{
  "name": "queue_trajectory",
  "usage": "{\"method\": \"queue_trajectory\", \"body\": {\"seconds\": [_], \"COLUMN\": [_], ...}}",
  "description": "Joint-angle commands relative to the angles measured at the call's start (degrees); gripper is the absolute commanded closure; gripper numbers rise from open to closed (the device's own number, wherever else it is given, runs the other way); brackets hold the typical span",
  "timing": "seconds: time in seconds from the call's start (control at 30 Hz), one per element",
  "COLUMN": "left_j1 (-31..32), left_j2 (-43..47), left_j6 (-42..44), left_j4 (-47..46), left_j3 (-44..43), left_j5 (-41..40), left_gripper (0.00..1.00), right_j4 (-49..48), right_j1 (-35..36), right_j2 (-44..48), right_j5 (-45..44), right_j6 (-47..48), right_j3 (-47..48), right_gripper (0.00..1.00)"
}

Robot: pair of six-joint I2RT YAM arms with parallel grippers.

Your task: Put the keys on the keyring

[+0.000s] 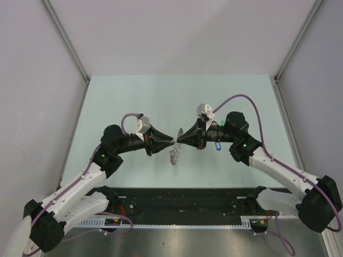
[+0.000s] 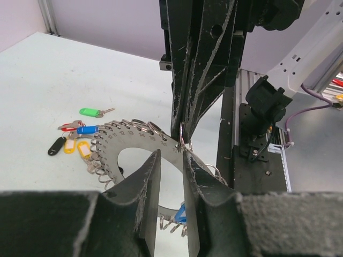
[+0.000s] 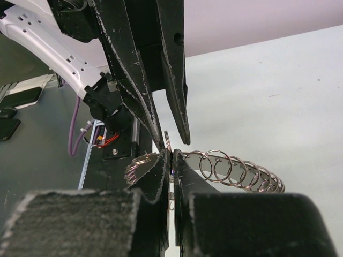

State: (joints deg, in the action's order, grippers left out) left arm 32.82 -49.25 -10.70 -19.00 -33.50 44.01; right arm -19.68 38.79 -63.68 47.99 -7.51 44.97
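Observation:
The keyring (image 1: 175,150) is a flat grey ring edged with small wire loops, held tilted above the table between both grippers. In the left wrist view it faces me (image 2: 140,140); in the right wrist view it is edge-on (image 3: 236,167). My right gripper (image 1: 180,140) is shut on its rim (image 3: 170,160). My left gripper (image 1: 168,143) is open, its fingertips (image 2: 155,160) just in front of the ring's band. A blue key tag (image 2: 180,212) hangs from the ring's lower edge. Green (image 2: 91,112), red (image 2: 69,126), blue (image 2: 86,129), black (image 2: 56,145) and yellow (image 2: 84,149) keys lie on the table.
A blue key (image 1: 217,145) shows on the table under the right arm's wrist. The black rail with cables (image 1: 182,206) runs along the near edge. Grey walls (image 1: 32,80) and metal posts (image 1: 69,48) enclose the pale green table (image 1: 177,96).

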Motion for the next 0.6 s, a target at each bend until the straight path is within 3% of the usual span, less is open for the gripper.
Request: {"method": "queue_trajectory", "body": {"seconds": [0.0, 0.27, 0.57], "left_j1": [0.1, 0.8, 1.6], "left_j2": [-0.2, -0.5, -1.4], "left_j6": [1.6, 2.3, 3.5], "left_j4": [-0.3, 0.3, 2.0], "left_j3": [-2.9, -3.6, -4.5], "left_j5": [2.4, 1.8, 1.3], "left_gripper": [0.73, 0.73, 0.87], "right_j4": [-4.8, -4.4, -3.6], "right_j1": [0.4, 1.2, 2.0], "right_j2": [-0.1, -0.7, -0.7], "right_j5": [0.5, 0.1, -0.3], "right_j6": [-0.1, 0.4, 1.4], "right_j3": [0.4, 0.4, 0.4], "right_gripper": [1.0, 1.0, 1.0]}}
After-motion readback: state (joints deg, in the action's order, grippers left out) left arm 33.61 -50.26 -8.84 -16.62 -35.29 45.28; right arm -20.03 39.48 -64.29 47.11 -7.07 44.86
